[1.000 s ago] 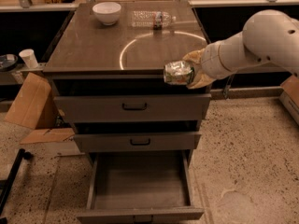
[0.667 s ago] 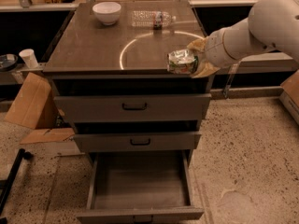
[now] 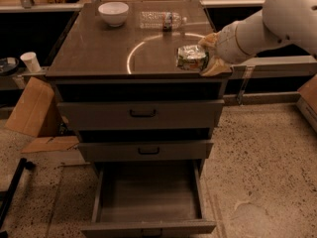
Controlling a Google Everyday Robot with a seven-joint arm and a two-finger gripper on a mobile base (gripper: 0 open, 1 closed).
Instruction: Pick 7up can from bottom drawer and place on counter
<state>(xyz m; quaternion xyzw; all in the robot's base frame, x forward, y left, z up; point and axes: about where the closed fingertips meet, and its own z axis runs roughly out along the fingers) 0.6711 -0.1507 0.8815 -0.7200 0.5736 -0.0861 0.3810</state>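
My gripper (image 3: 204, 56) reaches in from the right on a white arm and is shut on the 7up can (image 3: 191, 57), a dented silvery can with green markings. The can lies sideways in the fingers, just above the right front part of the counter (image 3: 94, 53), close to the bright curved reflection. Whether the can touches the top I cannot tell. Below, the bottom drawer (image 3: 148, 198) is pulled out and its inside shows bare.
A white bowl (image 3: 113, 13) and a clear plastic water bottle (image 3: 161, 19) sit at the back of the counter. The two upper drawers are closed. Cardboard (image 3: 30, 110) and a small white cup (image 3: 31, 62) are at the left; speckled floor lies to the right.
The gripper with the can has risen from the cabinet's front right edge and moved back over the counter top.
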